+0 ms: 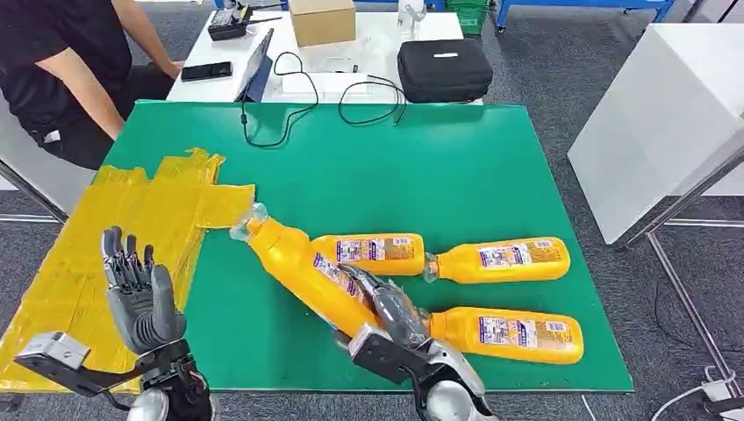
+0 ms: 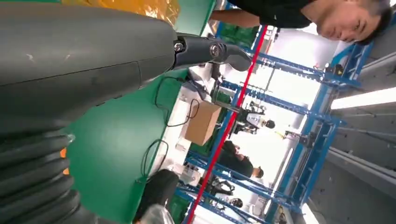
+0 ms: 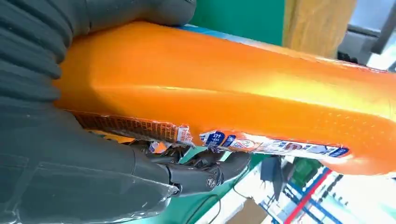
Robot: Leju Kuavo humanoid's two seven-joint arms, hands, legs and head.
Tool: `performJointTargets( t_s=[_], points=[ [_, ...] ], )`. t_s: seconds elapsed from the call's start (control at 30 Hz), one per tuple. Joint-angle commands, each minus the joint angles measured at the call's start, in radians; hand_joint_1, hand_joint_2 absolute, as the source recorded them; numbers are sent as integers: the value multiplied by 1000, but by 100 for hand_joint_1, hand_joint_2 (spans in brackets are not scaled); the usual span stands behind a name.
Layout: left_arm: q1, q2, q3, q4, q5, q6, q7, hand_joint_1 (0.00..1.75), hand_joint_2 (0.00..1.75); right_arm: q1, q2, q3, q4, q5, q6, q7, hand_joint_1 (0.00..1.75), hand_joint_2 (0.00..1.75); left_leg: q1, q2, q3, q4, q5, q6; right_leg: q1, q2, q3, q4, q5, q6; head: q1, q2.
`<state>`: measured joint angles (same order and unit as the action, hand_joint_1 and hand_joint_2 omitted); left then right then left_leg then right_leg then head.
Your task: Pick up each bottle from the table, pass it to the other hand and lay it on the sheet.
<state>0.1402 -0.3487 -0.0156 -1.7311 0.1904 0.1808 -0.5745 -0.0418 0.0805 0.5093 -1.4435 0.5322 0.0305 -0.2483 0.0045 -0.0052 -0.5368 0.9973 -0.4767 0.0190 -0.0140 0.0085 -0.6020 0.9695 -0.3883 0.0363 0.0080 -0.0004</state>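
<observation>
Head view: right hand grips tilted bottle; left hand apparently spread.

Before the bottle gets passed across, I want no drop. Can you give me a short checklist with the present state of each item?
1. Right hand grips the lifted bottle: ok; its fingers wrap the body.
2. Bottle clear of the table: ok; its cap end is raised and points toward the sheet.
3. Left hand free to receive: ok, fingers apart, holding nothing.
4. Yellow sheet has bare room: ok.
5. Three other bottles lying out of the path: ok.
6. Person away from the hands: ok, at the far left corner.
</observation>
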Motion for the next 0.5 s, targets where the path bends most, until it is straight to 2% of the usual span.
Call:
performJointTargets(
  t_s=[0.03,0.17,0.23,0.33,0.5],
  points=[
    [-23,0,38,99,87,-210,97,0,175,-40,22,-47,13,-6,14,-15,175,175,0,0,2,-1,0,-1,1,0,2,-1,0,-1,0,0],
    [-33,13,15,213,180,-487,193,0,175,-104,73,-72,87,31,-18,-20,175,175,0,1,2,-1,0,-1,0,1,1,-1,0,-1,0,0],
    [-46,33,-13,274,213,-572,207,0,175,-144,91,-61,137,59,-31,-22,175,175,0,2,2,-1,0,-1,0,1,1,-1,0,-1,0,0],
    [-64,50,-31,332,269,-648,198,0,175,-181,108,-32,195,71,-29,-28,175,175,0,3,4,-3,1,-1,1,1,2,-2,1,-2,0,0],
    [-69,55,-25,335,288,-664,204,0,175,-193,114,-12,218,76,-29,-32,175,175,0,2,3,-2,0,-1,1,1,1,-1,0,-1,0,0]
  ],
)
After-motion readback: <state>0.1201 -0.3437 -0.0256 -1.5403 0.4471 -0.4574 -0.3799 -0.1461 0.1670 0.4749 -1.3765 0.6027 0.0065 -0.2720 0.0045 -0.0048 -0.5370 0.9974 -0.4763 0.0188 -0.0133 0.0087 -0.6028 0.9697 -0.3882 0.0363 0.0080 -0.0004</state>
